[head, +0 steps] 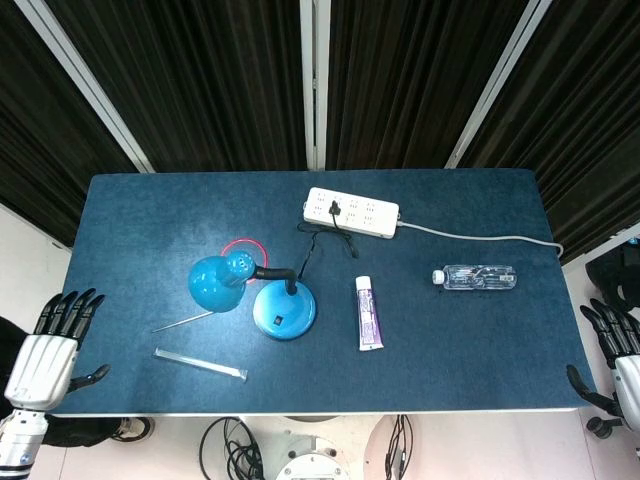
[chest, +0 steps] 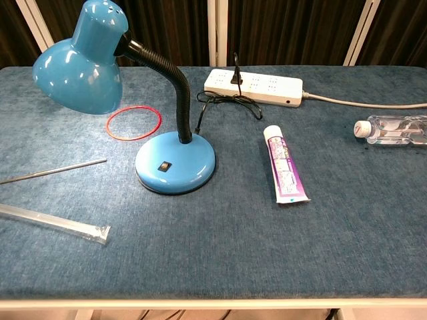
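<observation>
My left hand (head: pixel 45 355) hangs off the table's (head: pixel 130 210) left edge, fingers spread, holding nothing; my right hand (head: pixel 618 350) waits off the right edge, equally empty; nearest my left lies the clear tube (head: pixel 200 363), near the blue lamp (head: pixel 285 308), within easy reach.

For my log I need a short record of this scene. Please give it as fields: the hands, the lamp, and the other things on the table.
left hand: open, fingers apart, at the table's left edge, holds nothing
right hand: open, at the right edge, holds nothing
table: blue cloth top
desk lamp: blue, upright, its cord plugged into the power strip
red ring: flat, beside the lamp base
toothpaste tube: lying right of the lamp
water bottle: lying on its side, far right
metal rod: left of the lamp base
wrapped straw: near the front edge
</observation>
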Action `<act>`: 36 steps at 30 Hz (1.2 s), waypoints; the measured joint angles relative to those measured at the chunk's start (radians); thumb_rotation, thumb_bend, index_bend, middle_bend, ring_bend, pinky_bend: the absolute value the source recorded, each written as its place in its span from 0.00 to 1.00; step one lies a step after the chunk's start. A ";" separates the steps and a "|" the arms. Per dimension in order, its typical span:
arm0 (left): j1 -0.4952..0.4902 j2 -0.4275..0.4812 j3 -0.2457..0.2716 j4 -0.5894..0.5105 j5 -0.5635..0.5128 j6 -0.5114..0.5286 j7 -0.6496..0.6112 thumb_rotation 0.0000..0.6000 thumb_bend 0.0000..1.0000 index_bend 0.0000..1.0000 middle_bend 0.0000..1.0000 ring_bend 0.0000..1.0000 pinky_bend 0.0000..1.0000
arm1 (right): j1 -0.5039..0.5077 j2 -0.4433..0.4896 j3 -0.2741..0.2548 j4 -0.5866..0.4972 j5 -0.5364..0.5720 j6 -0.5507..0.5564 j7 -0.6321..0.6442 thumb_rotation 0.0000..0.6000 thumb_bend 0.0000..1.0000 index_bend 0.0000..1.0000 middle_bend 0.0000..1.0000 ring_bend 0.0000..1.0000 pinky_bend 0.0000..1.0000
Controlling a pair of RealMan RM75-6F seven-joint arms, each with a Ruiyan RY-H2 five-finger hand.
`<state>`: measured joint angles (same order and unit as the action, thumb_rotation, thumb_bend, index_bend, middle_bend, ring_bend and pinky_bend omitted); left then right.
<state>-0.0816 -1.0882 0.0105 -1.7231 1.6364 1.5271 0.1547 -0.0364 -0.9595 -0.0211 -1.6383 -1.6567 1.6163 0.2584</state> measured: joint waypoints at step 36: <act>-0.114 -0.152 0.036 -0.019 -0.066 -0.292 0.150 1.00 0.42 0.10 0.84 0.85 0.86 | -0.010 0.007 0.001 0.013 0.004 0.016 0.029 1.00 0.33 0.00 0.00 0.00 0.00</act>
<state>-0.1956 -1.2402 0.0462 -1.7417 1.5708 1.2354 0.3049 -0.0463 -0.9527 -0.0201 -1.6255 -1.6524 1.6320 0.2871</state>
